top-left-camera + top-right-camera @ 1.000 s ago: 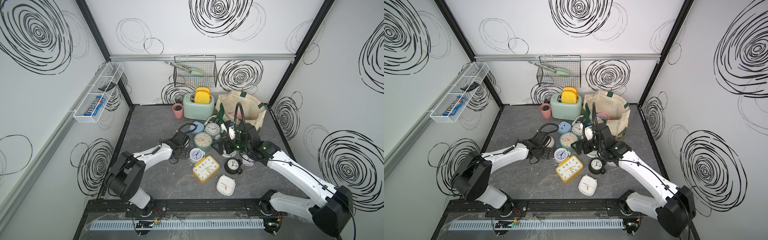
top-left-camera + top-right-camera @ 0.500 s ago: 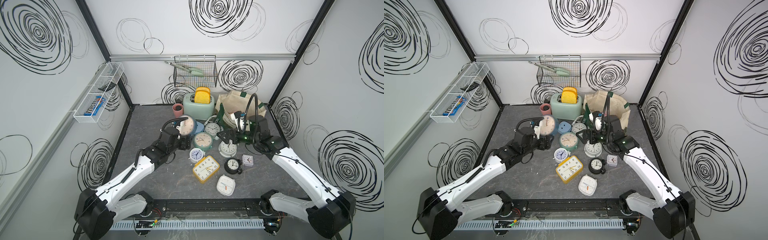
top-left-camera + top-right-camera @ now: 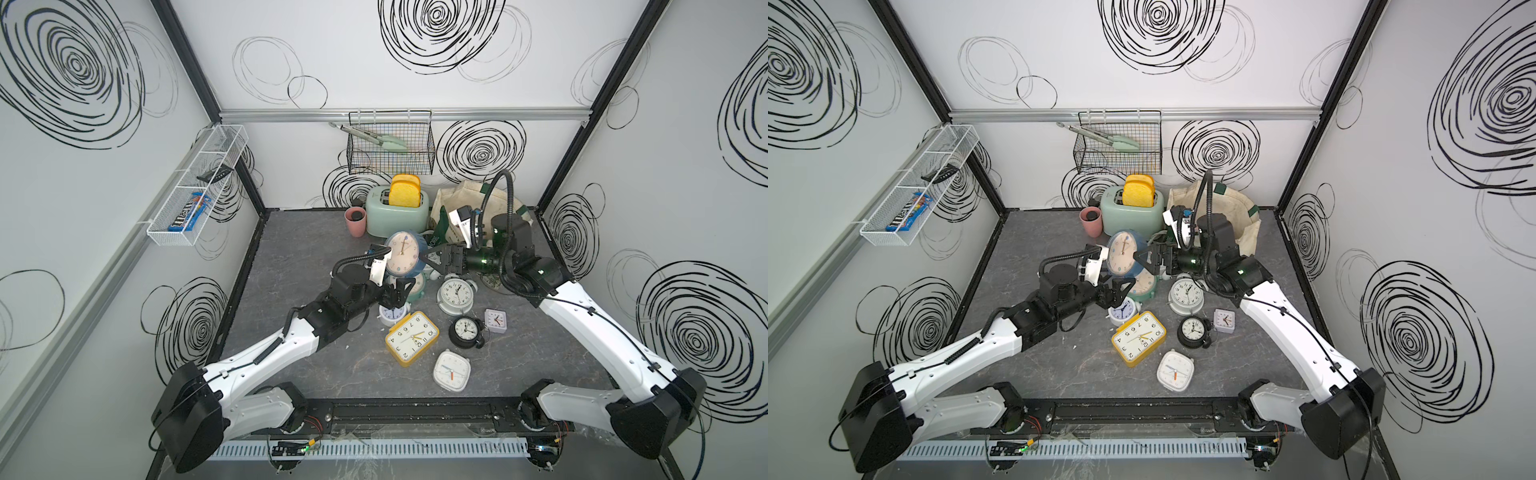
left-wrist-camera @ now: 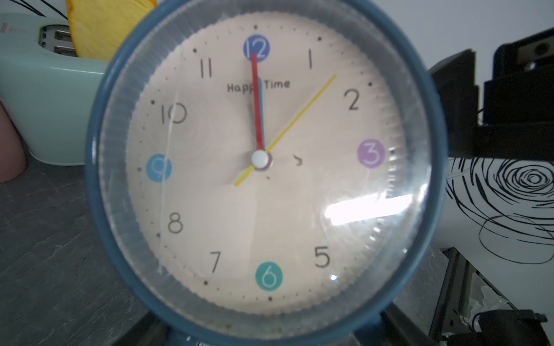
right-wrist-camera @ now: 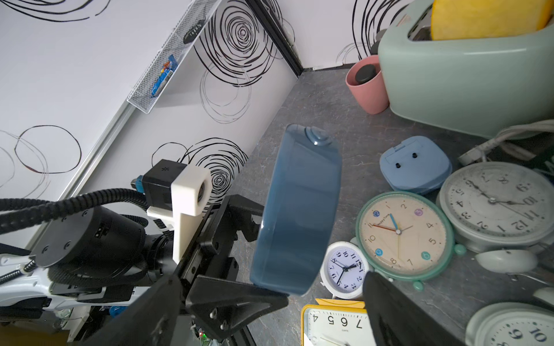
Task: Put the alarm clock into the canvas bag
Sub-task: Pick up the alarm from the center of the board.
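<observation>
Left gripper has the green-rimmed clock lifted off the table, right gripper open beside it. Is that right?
Not quite. The left gripper holds the blue-rimmed clock in the air. The green-rimmed clock lies on the table, as the right wrist view shows. The right gripper is indeed open beside the raised clock.

Canvas bag [image 3: 460, 196] largely behind the right arm [image 3: 582, 316]; base of the blue clock [image 4: 263, 209] at the left gripper's fingers.
</observation>
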`<state>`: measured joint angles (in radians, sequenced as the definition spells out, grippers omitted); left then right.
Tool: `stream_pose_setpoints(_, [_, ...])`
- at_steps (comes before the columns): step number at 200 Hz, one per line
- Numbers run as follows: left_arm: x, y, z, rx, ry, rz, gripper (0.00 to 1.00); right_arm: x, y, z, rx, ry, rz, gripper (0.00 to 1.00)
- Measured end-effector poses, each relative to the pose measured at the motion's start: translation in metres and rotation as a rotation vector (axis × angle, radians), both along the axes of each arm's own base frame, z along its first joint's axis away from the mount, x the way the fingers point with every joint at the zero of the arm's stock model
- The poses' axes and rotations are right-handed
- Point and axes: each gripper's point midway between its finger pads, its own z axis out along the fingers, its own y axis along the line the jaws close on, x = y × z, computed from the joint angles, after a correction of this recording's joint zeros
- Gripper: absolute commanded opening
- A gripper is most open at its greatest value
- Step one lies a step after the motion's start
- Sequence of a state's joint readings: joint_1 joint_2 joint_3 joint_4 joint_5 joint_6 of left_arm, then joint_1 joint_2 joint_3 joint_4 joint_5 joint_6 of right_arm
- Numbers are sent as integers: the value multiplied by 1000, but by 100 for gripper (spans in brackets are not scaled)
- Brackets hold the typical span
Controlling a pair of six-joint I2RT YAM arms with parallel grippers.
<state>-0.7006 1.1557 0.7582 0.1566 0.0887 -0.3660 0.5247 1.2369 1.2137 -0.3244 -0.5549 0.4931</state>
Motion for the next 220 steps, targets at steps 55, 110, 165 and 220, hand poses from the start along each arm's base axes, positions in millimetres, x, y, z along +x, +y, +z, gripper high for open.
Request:
stream_pose_setpoints(55, [-4, -4, 2, 6, -15, -13, 79, 4, 25, -14, -21, 51, 25, 81])
stream_pose_setpoints(110, [-3, -3, 3, 17, -29, -4, 79, 6, 29, -14, -22, 57, 8, 62])
stream_pose_setpoints(165, [-1, -1, 3, 19, -35, 6, 81, 11, 28, -16, -24, 66, -24, 44])
stream_pose_setpoints(220, [-2, -1, 7, 18, -50, 5, 96, 11, 30, -15, -21, 63, -25, 19])
